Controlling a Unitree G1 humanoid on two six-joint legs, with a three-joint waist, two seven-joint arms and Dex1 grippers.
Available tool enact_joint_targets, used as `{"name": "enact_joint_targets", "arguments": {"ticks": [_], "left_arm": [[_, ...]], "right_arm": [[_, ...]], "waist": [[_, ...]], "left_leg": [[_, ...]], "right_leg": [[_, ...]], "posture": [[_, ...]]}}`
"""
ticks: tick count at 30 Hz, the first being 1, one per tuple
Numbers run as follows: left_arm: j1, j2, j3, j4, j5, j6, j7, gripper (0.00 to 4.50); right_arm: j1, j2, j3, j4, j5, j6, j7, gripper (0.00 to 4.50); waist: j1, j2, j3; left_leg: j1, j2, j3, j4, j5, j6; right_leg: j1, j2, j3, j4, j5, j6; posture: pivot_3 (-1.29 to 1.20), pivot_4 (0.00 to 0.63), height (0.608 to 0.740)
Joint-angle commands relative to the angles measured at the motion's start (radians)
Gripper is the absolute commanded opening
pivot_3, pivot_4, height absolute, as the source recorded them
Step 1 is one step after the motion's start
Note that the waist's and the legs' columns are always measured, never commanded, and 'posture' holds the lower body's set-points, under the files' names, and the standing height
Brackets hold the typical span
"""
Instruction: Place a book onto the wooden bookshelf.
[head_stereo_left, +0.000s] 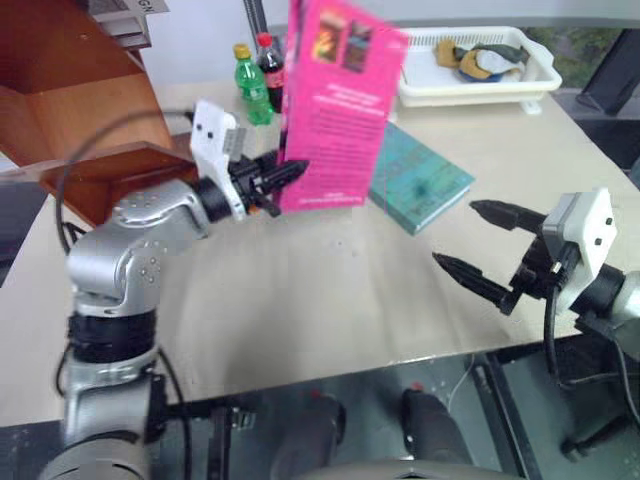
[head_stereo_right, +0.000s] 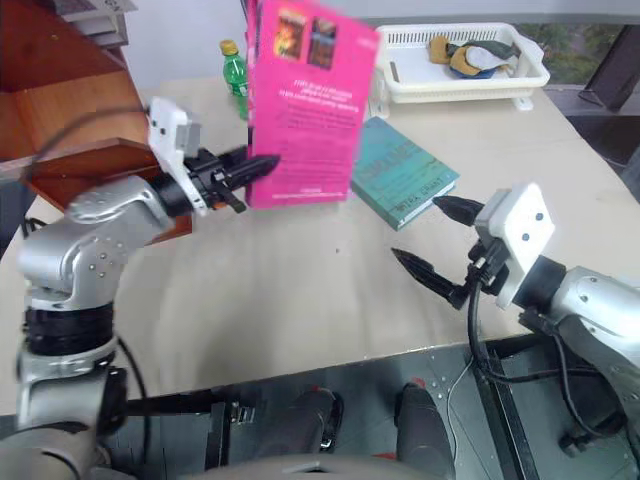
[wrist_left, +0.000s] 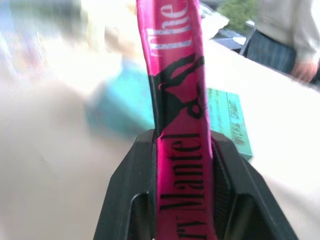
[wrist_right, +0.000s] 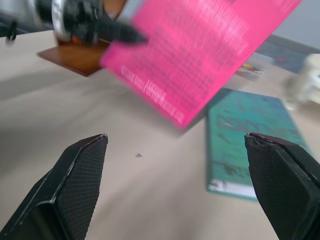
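The left gripper (head_stereo_left: 290, 172) is clamped on the lower spine edge of the pink book (head_stereo_left: 338, 100), its two black fingers (wrist_left: 131, 190) pressed against either side of the spine, and it holds the book upright and clear of the table (head_stereo_left: 300, 290), the back cover with its white text and small dark picture patches turned toward the camera. Just behind and to the left of that gripper stands the bookshelf (head_stereo_left: 75, 110), reddish-brown, with slanted panels; the book is near its front edge but not in any compartment. Under the book's far side a teal book (head_stereo_left: 420, 180) lies flat on the table. The right gripper (head_stereo_left: 483, 245) hovers over the near right part of the table with its fingers (wrist_right: 75, 180) spread wide and nothing between them, pointing toward the pink book and well apart from it. Farther back, beside the pink book, stand a green bottle (head_stereo_left: 251, 85) and a dark bottle with a red cap (head_stereo_left: 270, 70). At the far right edge sits a white basket (head_stereo_left: 480, 88) holding some yellow and dark items. In the left wrist view a person (wrist_left: 287, 37) stands beyond the table.
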Motion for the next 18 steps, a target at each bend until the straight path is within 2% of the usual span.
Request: {"name": "enact_joint_targets", "arguments": {"ticks": [1, 5, 10, 13, 18], "left_arm": [[-0.045, 0.139, -0.035, 0.009, 0.248, -0.397, -0.157, 0.85], [-0.103, 0.331, 0.015, 0.073, 0.369, -0.561, -0.265, 0.85], [-0.118, 0.535, 0.157, 0.124, 0.374, -0.551, -0.350, 0.85], [0.004, 0.646, 0.315, 0.188, 0.464, -0.577, -0.413, 0.85], [0.203, 0.696, 0.546, 0.265, 0.623, -0.626, -0.497, 0.85]], "right_arm": [[-0.069, 0.018, 0.053, 0.052, -0.047, -0.059, 0.062, 4.50], [-0.159, 0.048, 0.122, 0.141, -0.089, -0.095, 0.133, 4.50], [-0.237, 0.096, 0.191, 0.258, -0.152, -0.149, 0.224, 4.50], [-0.302, 0.136, 0.240, 0.342, -0.188, -0.183, 0.287, 4.50], [-0.370, 0.178, 0.276, 0.426, -0.224, -0.216, 0.366, 4.50]], "waist": [[-0.003, -0.001, 0.000], [-0.013, -0.003, 0.002], [-0.035, -0.004, 0.003], [-0.044, -0.003, 0.003], [-0.058, -0.002, 0.004]], "left_leg": [[0.000, 0.001, 0.001, 0.000, 0.000, 0.000], [-0.001, 0.003, 0.002, -0.001, 0.000, 0.000], [-0.001, 0.004, 0.001, -0.001, -0.001, 0.002], [-0.001, 0.004, 0.001, -0.002, -0.002, 0.003], [-0.001, 0.005, 0.002, -0.002, -0.002, 0.003]], "right_leg": [[0.000, 0.001, 0.000, -0.001, 0.000, -0.001], [-0.001, 0.003, 0.001, -0.002, 0.001, -0.001], [-0.003, 0.004, 0.000, -0.003, 0.001, -0.001], [-0.003, 0.004, 0.001, -0.004, 0.001, -0.001], [-0.003, 0.005, 0.000, -0.003, 0.001, -0.001]], "posture": [[0.00, 0.150, 0.740], [0.00, 0.150, 0.740], [0.00, 0.150, 0.740], [0.00, 0.150, 0.740], [0.00, 0.150, 0.740]]}}
